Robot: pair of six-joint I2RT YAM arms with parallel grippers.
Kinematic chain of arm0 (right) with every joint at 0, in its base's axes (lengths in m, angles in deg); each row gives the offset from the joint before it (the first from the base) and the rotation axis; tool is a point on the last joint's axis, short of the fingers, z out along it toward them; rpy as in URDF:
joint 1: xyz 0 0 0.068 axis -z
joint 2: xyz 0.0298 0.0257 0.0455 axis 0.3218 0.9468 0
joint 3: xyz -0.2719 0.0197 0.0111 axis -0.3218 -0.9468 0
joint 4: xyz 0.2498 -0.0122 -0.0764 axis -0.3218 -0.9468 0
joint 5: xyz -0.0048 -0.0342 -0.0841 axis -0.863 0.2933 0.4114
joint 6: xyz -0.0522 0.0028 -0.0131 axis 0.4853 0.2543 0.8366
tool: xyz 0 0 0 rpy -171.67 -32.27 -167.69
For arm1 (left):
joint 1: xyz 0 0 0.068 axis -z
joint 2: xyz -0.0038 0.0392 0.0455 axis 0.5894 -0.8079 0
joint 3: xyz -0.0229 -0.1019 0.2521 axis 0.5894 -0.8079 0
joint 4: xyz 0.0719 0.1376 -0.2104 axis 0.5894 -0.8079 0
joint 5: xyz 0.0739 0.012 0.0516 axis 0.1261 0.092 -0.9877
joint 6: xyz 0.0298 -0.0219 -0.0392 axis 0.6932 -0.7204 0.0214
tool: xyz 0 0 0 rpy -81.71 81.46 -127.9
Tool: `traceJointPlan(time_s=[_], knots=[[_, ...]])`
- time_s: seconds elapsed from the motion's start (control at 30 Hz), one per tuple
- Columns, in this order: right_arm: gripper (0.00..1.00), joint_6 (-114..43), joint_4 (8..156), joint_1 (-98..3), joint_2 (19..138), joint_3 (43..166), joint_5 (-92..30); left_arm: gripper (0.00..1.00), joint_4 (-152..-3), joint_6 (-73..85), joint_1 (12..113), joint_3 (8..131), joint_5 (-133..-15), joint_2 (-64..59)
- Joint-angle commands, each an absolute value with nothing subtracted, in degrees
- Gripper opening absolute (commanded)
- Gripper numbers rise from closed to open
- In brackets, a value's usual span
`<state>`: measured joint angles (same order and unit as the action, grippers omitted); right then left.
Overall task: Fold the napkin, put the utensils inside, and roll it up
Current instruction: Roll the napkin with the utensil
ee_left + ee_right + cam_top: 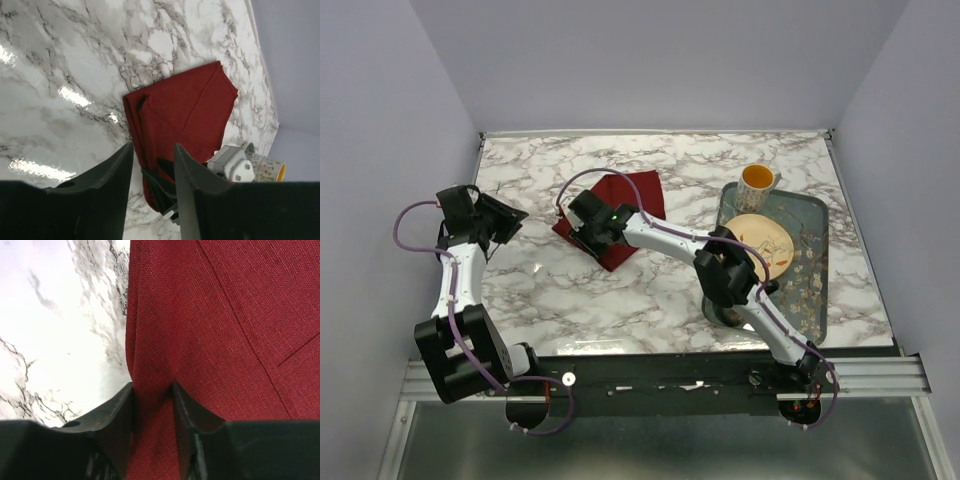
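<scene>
One step of three looks under way, by my judgement, and two are not begun. My right tool (152,392) is closing on the napkin (632,195), with a ridge of the dark red cloth between both fingers, not yet pinched; my right wrist view shows this plainly. The napkin lies on the table (620,290), toward 10 o'clock from the table's middle in the overhead view, and my right arm reaches across to its near corner at 7 o'clock. The cloth already shows layers: my left wrist view has a doubled edge and a crease line running across it, so I take it as partly folded. Whether the fold is finished I cannot tell.

My left tool (152,150) hangs at the napkin's 9 o'clock side, apart from the cloth, its fingers parted and holding nothing.

The utensils I cannot make out in any view. Nothing blue lies on the napkin, so that placing is not yet done. Off at 3 o'clock sits a tray (815,290) with a plate (760,238) on it, and a mug (758,180) stands at the tray's far corner; if the utensil lies there, it is too small or hidden to tell. The cloth lies flat, so rolling is left too
</scene>
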<state>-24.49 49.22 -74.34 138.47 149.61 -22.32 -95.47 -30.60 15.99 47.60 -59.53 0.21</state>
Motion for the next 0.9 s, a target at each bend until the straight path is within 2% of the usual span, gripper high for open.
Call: traceJointPlan(time_s=[0.0, 0.23, 0.4, 0.67, 0.87], knots=[[0.37, -25.9, 40.3, -73.7, 142.8, 148.9, -25.0, 0.50, -94.7, -29.6, 18.1, 44.1, -57.5, 0.4], [0.22, -27.0, 39.7, -73.7, 142.8, 149.8, -24.9, 0.59, -90.7, -31.8, 22.4, 37.4, -56.8, 0.8], [0.01, -27.9, 40.1, -73.7, 141.1, 149.7, -26.7, 0.61, -88.5, -34.4, 24.4, 36.3, -55.5, -2.8], [0.01, -32.9, 42.4, -71.4, 138.0, 148.2, -38.3, 0.68, -85.2, -40.2, 26.6, 34.5, -54.2, -5.3], [0.01, -36.4, 46.1, -68.8, 136.4, 144.6, -47.7, 0.68, -85.5, -43.5, 28.5, 34.0, -56.1, -6.1]])
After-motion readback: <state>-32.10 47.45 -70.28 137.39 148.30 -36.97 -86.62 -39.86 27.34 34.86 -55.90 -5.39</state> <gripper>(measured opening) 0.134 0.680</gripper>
